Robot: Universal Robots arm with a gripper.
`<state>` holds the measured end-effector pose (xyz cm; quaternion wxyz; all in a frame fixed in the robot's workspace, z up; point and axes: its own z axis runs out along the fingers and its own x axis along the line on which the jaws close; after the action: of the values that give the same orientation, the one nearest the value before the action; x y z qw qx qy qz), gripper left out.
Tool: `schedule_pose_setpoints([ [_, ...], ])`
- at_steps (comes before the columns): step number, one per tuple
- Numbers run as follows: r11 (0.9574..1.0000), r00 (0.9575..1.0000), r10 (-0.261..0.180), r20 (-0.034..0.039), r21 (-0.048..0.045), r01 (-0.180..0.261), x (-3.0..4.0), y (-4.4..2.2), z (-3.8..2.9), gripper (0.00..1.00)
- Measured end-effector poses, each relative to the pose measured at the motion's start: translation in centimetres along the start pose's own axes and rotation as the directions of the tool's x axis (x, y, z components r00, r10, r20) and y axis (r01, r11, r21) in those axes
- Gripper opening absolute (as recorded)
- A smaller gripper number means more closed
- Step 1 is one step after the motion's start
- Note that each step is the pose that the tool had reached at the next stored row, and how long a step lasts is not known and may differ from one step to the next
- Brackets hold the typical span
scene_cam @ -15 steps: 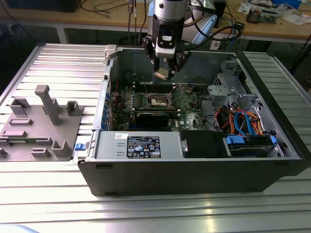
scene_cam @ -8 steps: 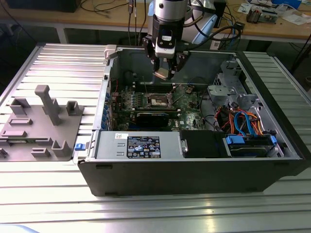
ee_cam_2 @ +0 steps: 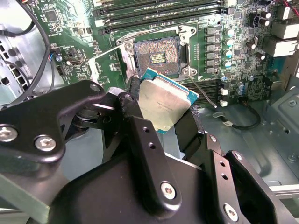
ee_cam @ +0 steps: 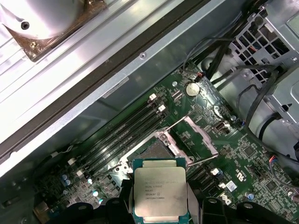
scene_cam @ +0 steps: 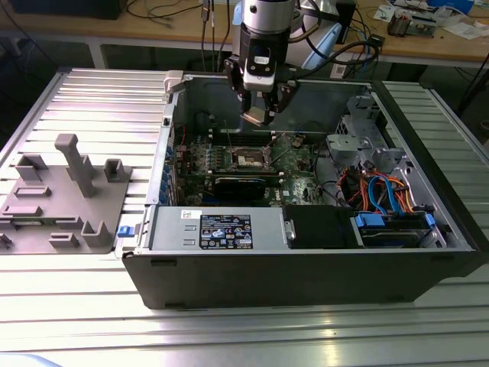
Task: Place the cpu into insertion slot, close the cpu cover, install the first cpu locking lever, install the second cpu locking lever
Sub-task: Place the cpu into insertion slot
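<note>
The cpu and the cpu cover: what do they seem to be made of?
The cpu: a matt silver-grey metal top, judged by its dull even sheen, on a thin blue-green board that shows at the edges. The cpu cover: thin sheet metal with a bright finish, probably steel; its narrow frame glints pale against the green circuit board.

Vertical arm, downward gripper [scene_cam: 255,115] tight on the cpu [ee_cam: 160,193] edges

The exterior view is looking down at the insertion slot [scene_cam: 250,158] from well off; both wrist views are looking at that same slot from close above.
</note>
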<state>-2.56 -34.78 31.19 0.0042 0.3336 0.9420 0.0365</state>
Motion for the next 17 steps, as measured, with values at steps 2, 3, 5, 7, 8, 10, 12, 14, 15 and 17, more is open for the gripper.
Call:
schedule_pose_setpoints([
  [2, 1.0, 1.0, 0.002, 0.0002, -0.0001, -0.002, 0.0, 0.0, 0.0, 0.54],
  [3, 1.0, 1.0, 0.003, 0.0002, 0.0, -0.003, 0.0, 0.0, 0.0, 0.54],
  [5, 1.0, 1.0, 0.005, 0.0003, -0.0001, -0.005, 0.0, 0.0, 0.01, 0.54],
  [7, 1.0, 1.0, 0.007, 0.0005, -0.0001, -0.007, 0.0, 0.0, 0.0, 0.54],
  [8, 1.0, 1.0, 0.008, 0.0006, -0.0001, -0.008, 0.0, 0.0, 0.01, 0.54],
  [10, 1.0, 1.0, 0.009, 0.0007, -0.0002, -0.009, 0.0, 0.0, 0.01, 0.54],
  [12, 0.9999, 0.9999, 0.011, 0.0009, -0.0002, -0.011, 0.0, 0.0, 0.01, 0.54],
  [14, 0.9999, 0.9999, 0.014, 0.001, -0.0003, -0.014, 0.0, 0.0, 0.01, 0.54],
  [15, 0.9999, 0.9999, 0.014, 0.0011, -0.0002, -0.014, 0.0, 0.0, 0.01, 0.54],
  [17, 0.9999, 0.9999, 0.017, 0.0012, -0.0003, -0.017, 0.0, 0.0, 0.01, 0.54],
])
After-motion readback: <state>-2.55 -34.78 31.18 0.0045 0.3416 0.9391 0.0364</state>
